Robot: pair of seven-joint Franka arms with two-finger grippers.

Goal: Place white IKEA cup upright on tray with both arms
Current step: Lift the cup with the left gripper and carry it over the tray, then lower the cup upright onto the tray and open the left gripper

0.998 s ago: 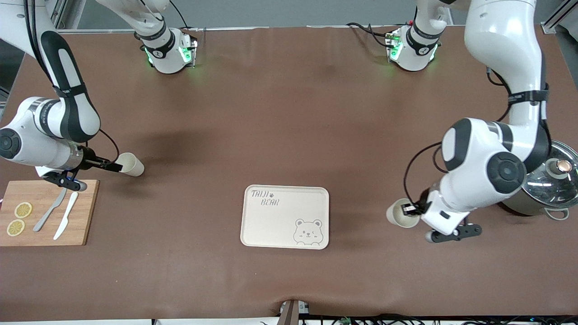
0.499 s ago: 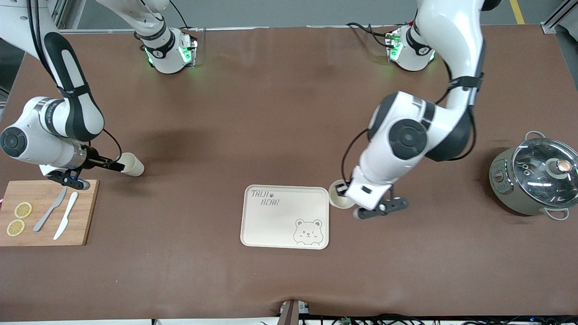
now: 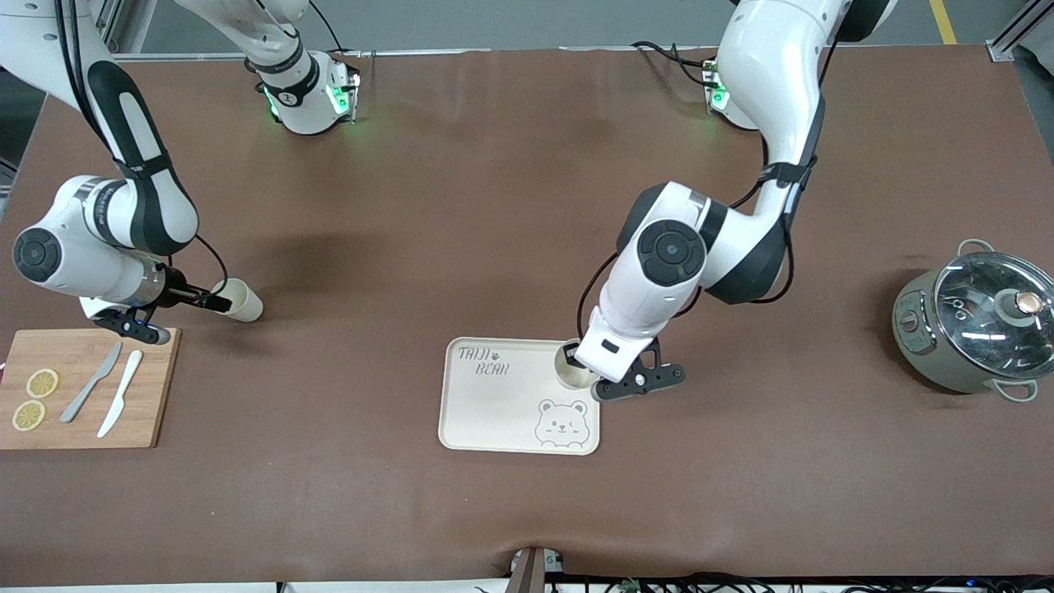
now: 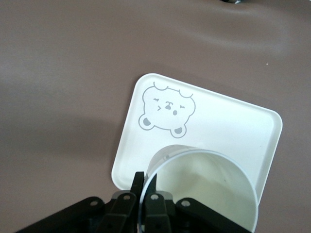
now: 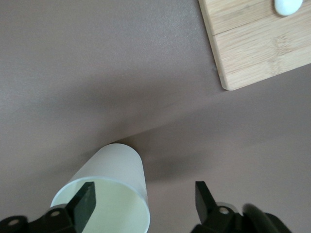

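Note:
The cream tray (image 3: 502,403) with "TAIJI BEAR" lettering and a bear face lies mid-table; it also shows in the left wrist view (image 4: 228,121). My left gripper (image 3: 579,362) (image 4: 146,180) is shut on the rim of a white cup (image 3: 571,371) (image 4: 204,194). It holds the cup mouth-up over the tray's edge toward the left arm's end. I cannot tell whether the cup touches the tray. A second white cup (image 3: 240,301) (image 5: 116,170) stands upright on the table. My right gripper (image 3: 216,303) (image 5: 144,190) is open, one finger inside the cup's mouth and one outside.
A wooden cutting board (image 3: 152,387) with two lemon slices (image 3: 34,399), a grey knife (image 3: 92,383) and a white knife (image 3: 122,391) lies at the right arm's end. A pot with a glass lid (image 3: 976,325) stands at the left arm's end.
My left arm has carried its cup from beside the pot across the table to over the tray's edge. My right gripper has stayed at the standing cup.

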